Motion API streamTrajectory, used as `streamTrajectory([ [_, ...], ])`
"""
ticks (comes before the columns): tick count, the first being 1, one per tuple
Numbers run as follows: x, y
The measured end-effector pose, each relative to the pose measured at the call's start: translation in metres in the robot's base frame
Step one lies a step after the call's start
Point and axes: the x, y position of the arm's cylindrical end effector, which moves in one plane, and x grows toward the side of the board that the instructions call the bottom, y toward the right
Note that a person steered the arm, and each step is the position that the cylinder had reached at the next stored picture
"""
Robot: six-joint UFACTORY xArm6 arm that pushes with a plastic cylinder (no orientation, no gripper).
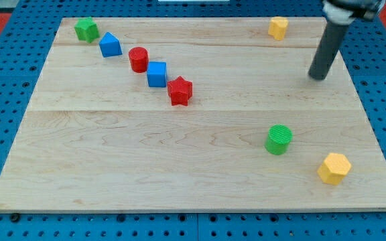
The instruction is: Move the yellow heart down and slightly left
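Note:
The yellow heart (278, 27) sits near the view's top right, close to the board's top edge. My tip (319, 77) is below and to the right of it, apart from it, touching no block. A yellow hexagon (334, 168) lies at the view's bottom right, with a green cylinder (279, 139) just up and left of it.
A diagonal row runs from the top left toward the middle: green star (86, 29), blue triangle-like block (110, 45), red cylinder (138, 59), blue cube (157, 74), red star (179, 91). The wooden board (146, 154) lies on a blue pegboard.

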Motion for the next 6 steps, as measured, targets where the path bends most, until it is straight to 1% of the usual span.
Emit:
streamTrajectory([
  [1,-0.078,0.045],
  [2,-0.129,0.016],
  [3,-0.127,-0.07],
  [4,-0.1,-0.112],
  [5,-0.082,-0.106],
  [6,-0.084,-0.124],
])
